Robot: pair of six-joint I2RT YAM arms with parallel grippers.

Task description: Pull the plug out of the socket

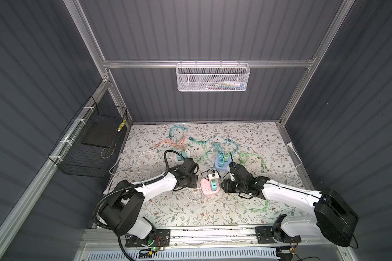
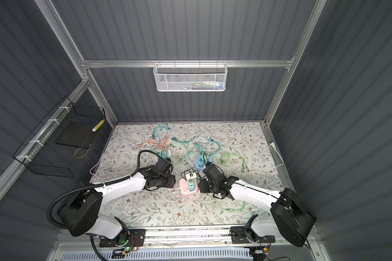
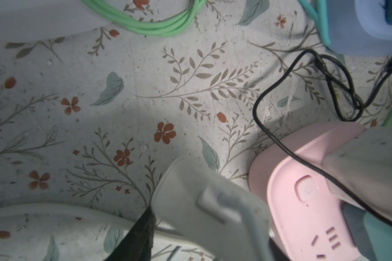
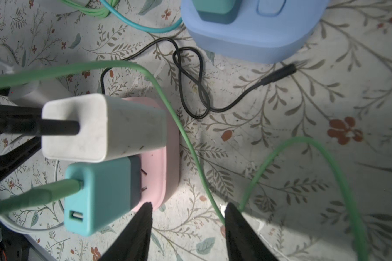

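Pink socket (image 1: 209, 188) flat on table (image 1: 269, 137), between both arms. White plug (image 1: 213, 176) and teal plug (image 1: 213, 187) seated in it, side by side. Right fingers (image 4: 142, 226) spread apart, empty, tips just beside socket edge; green cable (image 4: 191, 156) passes one tip. Left fingers (image 3: 143, 232) at socket's opposite side, spread apart.

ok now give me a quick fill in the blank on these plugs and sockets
1. The socket holding the white charger and the teal charger is ___.
2. The white charger's cable is ___.
3. The teal charger's cable is ___.
4. The neighbouring socket is ___.
Missing words: pink; black; green; blue.
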